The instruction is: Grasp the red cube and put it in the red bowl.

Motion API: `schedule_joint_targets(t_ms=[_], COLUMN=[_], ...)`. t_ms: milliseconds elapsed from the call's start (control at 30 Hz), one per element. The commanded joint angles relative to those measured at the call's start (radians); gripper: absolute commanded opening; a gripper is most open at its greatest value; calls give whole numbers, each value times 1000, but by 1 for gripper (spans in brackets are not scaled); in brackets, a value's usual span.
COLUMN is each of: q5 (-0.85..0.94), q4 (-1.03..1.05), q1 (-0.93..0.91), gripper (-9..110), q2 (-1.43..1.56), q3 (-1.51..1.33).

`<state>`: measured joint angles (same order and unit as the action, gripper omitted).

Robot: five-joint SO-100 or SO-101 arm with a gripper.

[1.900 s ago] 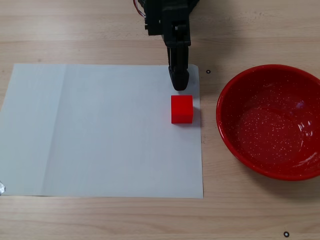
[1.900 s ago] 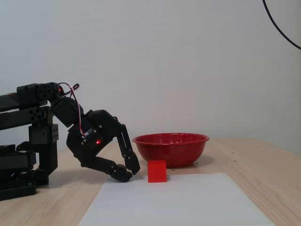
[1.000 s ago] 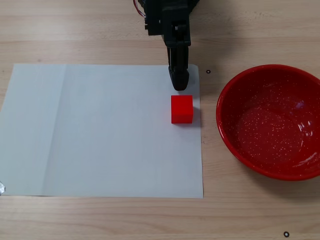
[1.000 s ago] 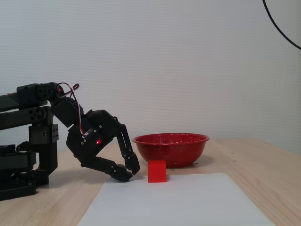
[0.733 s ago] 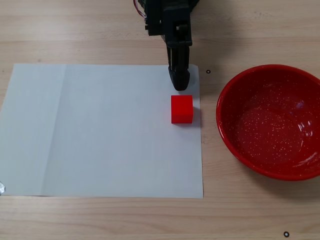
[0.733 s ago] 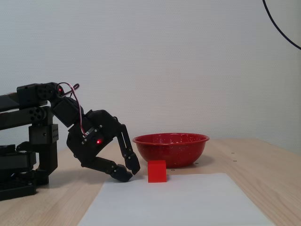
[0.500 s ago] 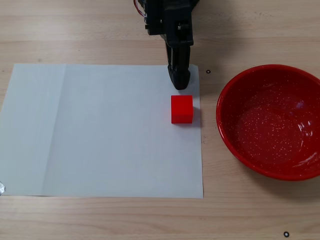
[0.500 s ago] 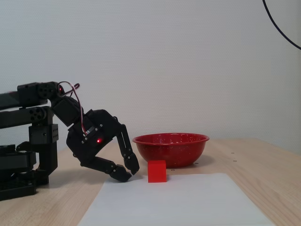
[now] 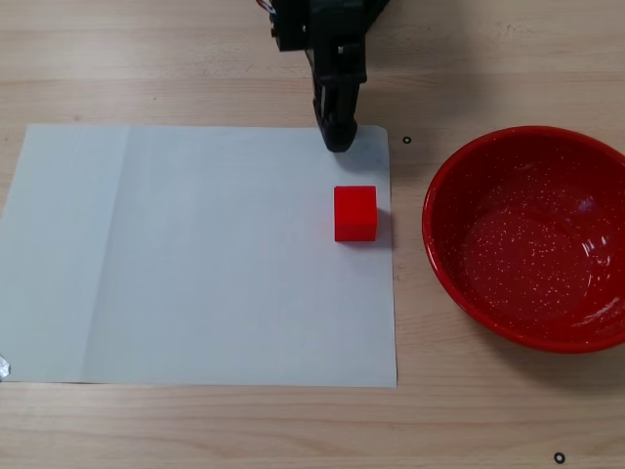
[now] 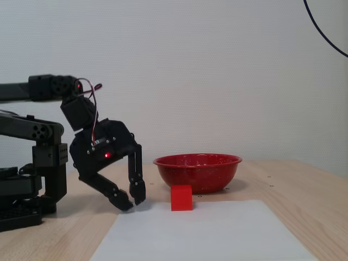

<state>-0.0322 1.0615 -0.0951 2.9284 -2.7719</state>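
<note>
The red cube (image 9: 354, 213) sits untouched on the white paper sheet (image 9: 195, 254), close to the sheet's edge that faces the red bowl (image 9: 532, 237), with a strip of paper and bare wooden table (image 9: 488, 59) between cube and bowl. In the side-on fixed view the cube (image 10: 181, 197) stands just in front of the bowl (image 10: 197, 171).

What has just changed is me. My gripper (image 10: 129, 200) has pulled back from the cube: a moment ago my fingertips were almost against the cube's near face, and now there is a clear gap of paper between them and it. My wrist has also swung up, so my fingers point more steeply down at the sheet instead of reaching along it. From above, my gripper (image 9: 337, 140) now ends right at the sheet's far edge from the cube, where before it reached further over the paper.

My jaws stand slightly parted, pinching nothing (the gap looks narrower than the cube, though I judge that only from the side).

For the task, I read this as a reset, not progress. The cube and bowl have not moved at all, and I probably need to spread my jaws wider before coming down over the cube.
</note>
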Motion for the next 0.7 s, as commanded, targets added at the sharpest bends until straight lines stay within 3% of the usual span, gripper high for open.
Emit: schedule_joint_targets(t_ms=[0, 667], q5=[-9, 49], q4=[26, 215], q1=[23, 25], gripper=[0, 3], q2=[-38, -411], q3=[155, 644])
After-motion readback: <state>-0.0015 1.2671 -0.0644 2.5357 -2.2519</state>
